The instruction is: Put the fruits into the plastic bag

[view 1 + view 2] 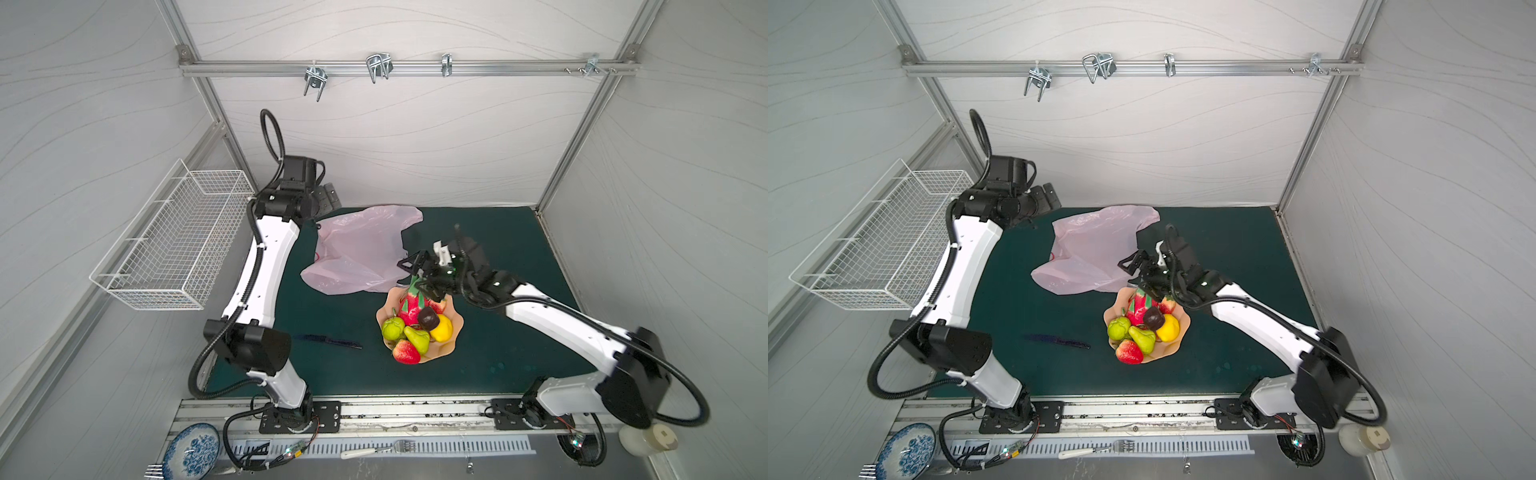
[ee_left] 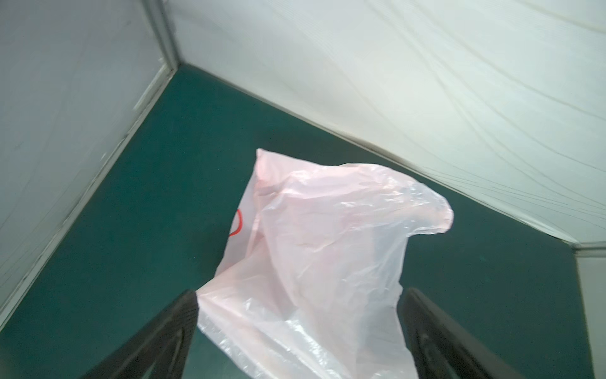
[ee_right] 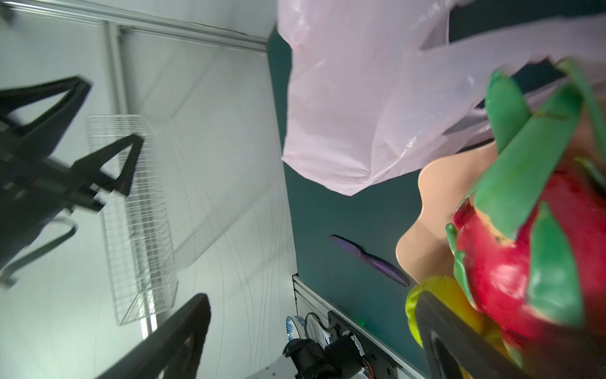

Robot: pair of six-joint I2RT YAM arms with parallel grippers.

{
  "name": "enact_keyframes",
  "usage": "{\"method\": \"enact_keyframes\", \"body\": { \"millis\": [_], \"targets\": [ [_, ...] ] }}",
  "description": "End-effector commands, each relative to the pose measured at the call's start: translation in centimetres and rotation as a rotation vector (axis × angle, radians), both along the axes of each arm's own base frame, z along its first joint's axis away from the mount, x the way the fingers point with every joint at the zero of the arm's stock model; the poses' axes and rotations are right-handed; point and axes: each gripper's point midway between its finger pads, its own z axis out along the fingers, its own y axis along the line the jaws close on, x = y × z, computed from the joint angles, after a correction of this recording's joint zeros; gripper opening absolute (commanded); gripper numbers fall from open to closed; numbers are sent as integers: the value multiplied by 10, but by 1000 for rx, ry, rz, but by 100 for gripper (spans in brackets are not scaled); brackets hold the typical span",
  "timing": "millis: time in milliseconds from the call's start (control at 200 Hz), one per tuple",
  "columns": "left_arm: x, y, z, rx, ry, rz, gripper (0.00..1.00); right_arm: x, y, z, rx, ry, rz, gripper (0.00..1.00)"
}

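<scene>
**1. Task status**

- No fruit is in the plastic bag [image 1: 361,249]. It lies crumpled on the green mat [image 1: 332,311], far and left of the peach bowl [image 1: 456,332]. Its near edge reaches the bowl's far rim; whether they touch cannot be told. No open mouth shows in both top views.
- All seven fruits sit in the bowl:
  - dragon fruit [image 1: 409,307], on the far side
  - strawberry [image 1: 437,306], just right of the dragon fruit
  - dark fruit [image 1: 428,319], in the middle
  - lemon [image 1: 442,328], on the right
  - knobbly green fruit [image 1: 392,328], on the left
  - pear [image 1: 419,338], near the middle
  - second strawberry [image 1: 405,352], at the near rim
- Assessment: the task is at its beginning. Opening the bag and all seven transfers are outstanding.

**2. Grippers**

- Left gripper [image 2: 300,293]: it hovers high above the bag's far-left end with its fingers spread wide. The film lies well below them, and no pinch shows.
- Right gripper [image 1: 417,274]: it hovers over the bowl's far rim, between the bag and the dragon fruit, with its fingers spread. In the right wrist view one finger lies just beside the fruits but is not closed on any. It holds nothing.

**3. Markings**

- Red print [image 2: 237,223] shows at the bag's left edge as a single curved stroke. The rest is hidden by a fold, so it is unreadable.
- No brand, label or writing is legible on the fruits, the bowl or the arms.
</scene>
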Motion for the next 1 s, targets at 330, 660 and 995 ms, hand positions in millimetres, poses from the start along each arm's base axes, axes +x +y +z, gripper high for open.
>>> {"method": "enact_keyframes", "body": {
  "millis": [330,660,995],
  "targets": [
    [30,-161,-108,135,264,-404,95,6,-127,13,-233,-154,11,99],
    [31,-219,-176,405,316,-491,95,26,-144,-57,-294,-18,13,99],
    [18,-222,-243,773,413,-529,96,23,-144,-61,-287,-21,30,99]
  ]
}}
